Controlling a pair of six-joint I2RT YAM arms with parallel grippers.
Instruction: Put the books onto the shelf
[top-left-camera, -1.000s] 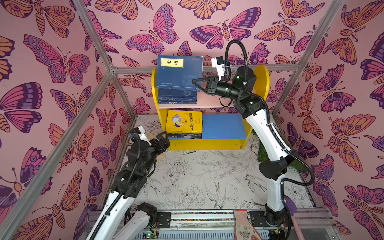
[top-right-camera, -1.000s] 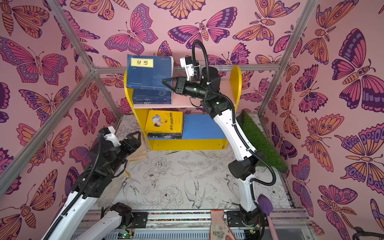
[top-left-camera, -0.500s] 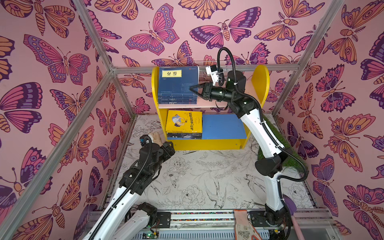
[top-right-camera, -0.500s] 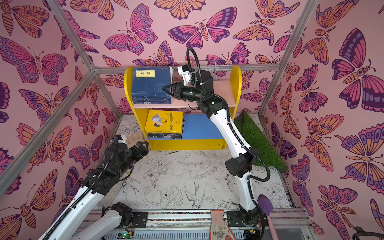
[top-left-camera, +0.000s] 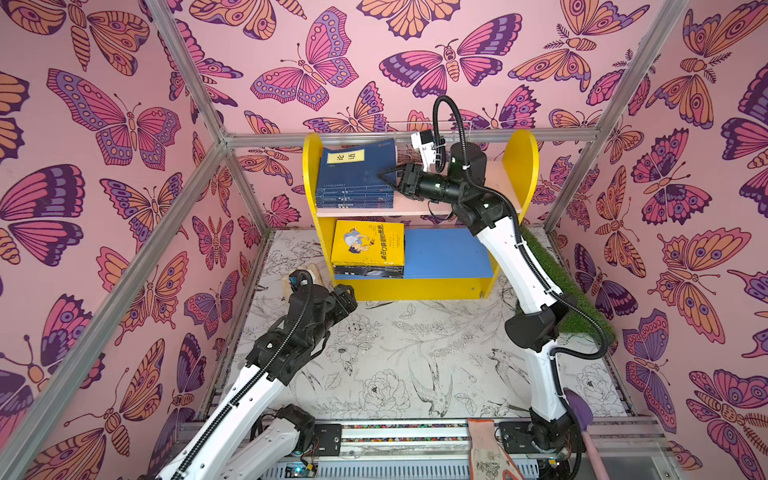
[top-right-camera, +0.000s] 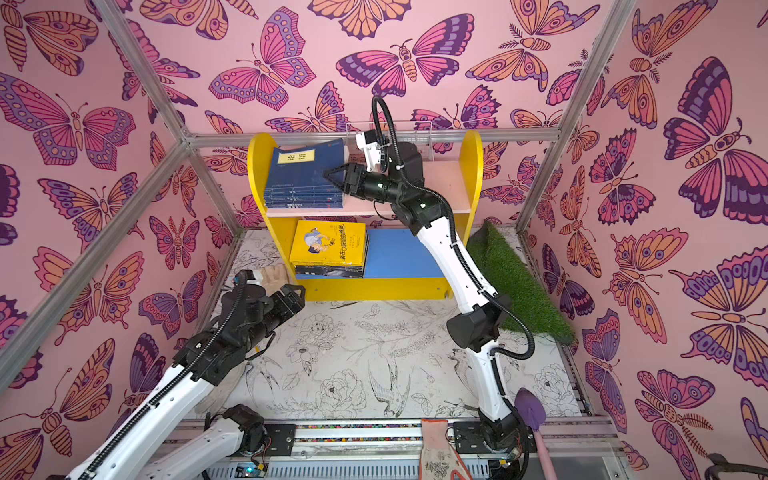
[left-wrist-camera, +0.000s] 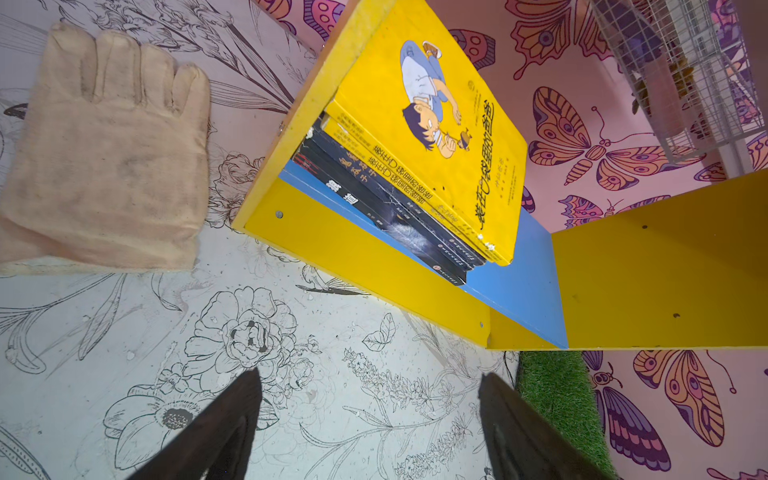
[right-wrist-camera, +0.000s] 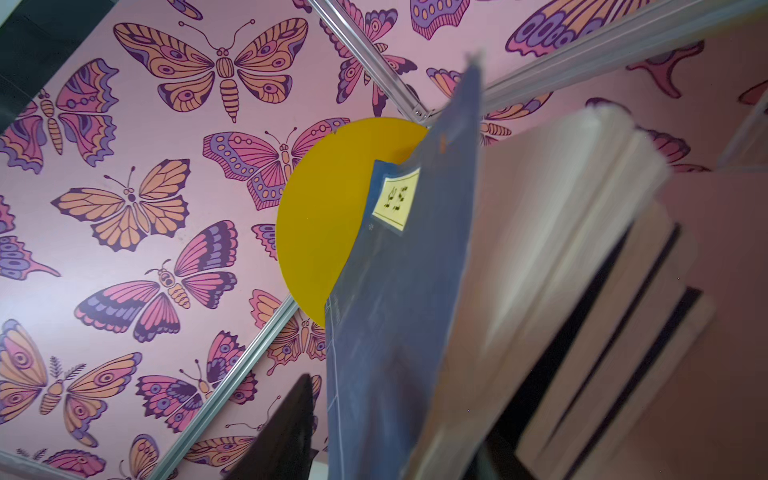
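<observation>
Top views, front rail: patterned glove (top-left-camera: 490, 455) draped over the edge; purple tool (top-left-camera: 579, 409) by the right arm's base. Neither belongs to the task.

Floor sheet (top-left-camera: 395, 353), flower-printed: no book lies on it in either top view.

Left gripper (top-left-camera: 347, 297): hovering well above the floor sheet, just short of the shelf's front. The left wrist view shows its jaws spread wide with nothing between them.

Beige glove (left-wrist-camera: 108, 158): flat on the floor, just beside the shelf's side panel.

Grass mat (top-right-camera: 519, 278): along the right wall.

Shelf (top-left-camera: 415, 289): against the back wall.
- Lower blue board: one flat stack at the left end, yellow cartoon book (top-left-camera: 368, 247) on top, dark-covered ones beneath. The rest of the board is bare.
- Upper pink board: navy stack (top-left-camera: 355, 197) at the left end, with the top navy book (top-left-camera: 353, 170), yellow-labelled, lying slightly askew on it.

Right gripper (top-left-camera: 385, 174): at the top navy book's right-hand edge, jaws parted astride it. The blurred right wrist view shows one finger (right-wrist-camera: 286, 419) clear of the cover, the other hidden behind pages. This reads as released rather than gripped.

Status, judged: every book in view is shelved. What is left appears to be backing the right arm out and perhaps squaring the top navy book.
</observation>
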